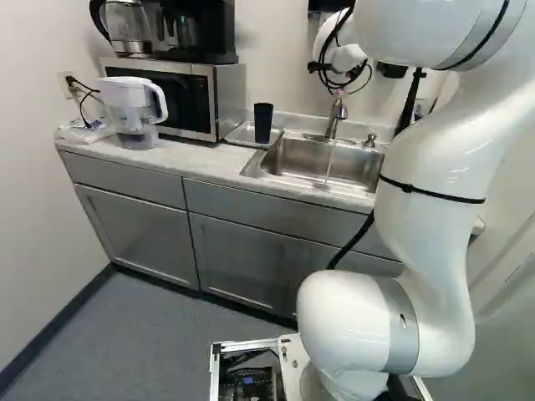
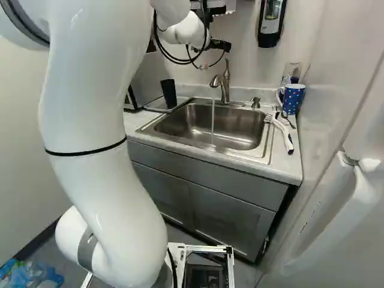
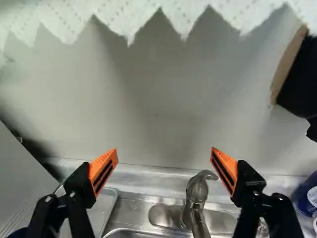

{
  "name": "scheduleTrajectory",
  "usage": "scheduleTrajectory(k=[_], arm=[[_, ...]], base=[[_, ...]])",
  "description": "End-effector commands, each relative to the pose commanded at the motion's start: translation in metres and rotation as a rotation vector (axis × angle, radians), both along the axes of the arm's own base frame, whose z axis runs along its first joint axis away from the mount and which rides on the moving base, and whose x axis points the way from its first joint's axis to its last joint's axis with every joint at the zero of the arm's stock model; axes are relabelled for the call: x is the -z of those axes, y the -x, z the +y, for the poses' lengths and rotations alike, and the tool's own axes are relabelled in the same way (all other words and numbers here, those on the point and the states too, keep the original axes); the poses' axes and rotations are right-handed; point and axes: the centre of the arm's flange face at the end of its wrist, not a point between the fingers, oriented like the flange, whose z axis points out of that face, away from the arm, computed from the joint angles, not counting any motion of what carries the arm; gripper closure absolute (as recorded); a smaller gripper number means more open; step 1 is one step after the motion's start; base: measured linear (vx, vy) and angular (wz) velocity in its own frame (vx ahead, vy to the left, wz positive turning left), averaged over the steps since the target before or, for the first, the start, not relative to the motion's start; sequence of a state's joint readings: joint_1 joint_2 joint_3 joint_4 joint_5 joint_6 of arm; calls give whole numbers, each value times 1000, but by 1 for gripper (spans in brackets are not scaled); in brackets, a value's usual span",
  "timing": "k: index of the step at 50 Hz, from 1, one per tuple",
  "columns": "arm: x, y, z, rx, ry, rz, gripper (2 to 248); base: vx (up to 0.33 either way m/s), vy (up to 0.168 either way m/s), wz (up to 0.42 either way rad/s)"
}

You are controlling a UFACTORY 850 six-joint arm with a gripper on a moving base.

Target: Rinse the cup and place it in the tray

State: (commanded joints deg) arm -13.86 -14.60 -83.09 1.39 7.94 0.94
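The white arm (image 1: 435, 175) looms closest, reaching over the sink (image 2: 240, 124) so that its gripper (image 3: 164, 154) faces the wall above the faucet (image 1: 337, 117). The jaws stand wide apart with nothing between them, as suits a hand that has to go around something.

The dark cup (image 1: 263, 123) stands upright in the tray (image 1: 240, 135), which sits on the counter (image 1: 201, 165) against the sink's left edge, probably so that drips stay off the counter and the carry from the water is short. A thin stream of water (image 2: 213, 123) falls from the faucet into the basin, ready for rinsing. Whether the cup is wet I cannot tell; if it is rinsed, only the water seems left to see to; if not, it needs a firm grip around its sides.

At the counter's right back corner, the spotted mug (image 2: 292, 99) and the brush (image 2: 282, 129) seem kept out of the way.
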Motion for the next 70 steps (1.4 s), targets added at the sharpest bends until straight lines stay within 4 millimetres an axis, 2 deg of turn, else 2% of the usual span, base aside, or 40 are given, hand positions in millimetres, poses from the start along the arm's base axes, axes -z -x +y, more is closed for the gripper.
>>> scheduleTrajectory(k=[44, 70], arm=[[7, -14, -5, 1, -14, 53, 3], [10, -13, -4, 0, -22, 87, 3]], base=[[0, 0, 0], [0, 0, 0]])
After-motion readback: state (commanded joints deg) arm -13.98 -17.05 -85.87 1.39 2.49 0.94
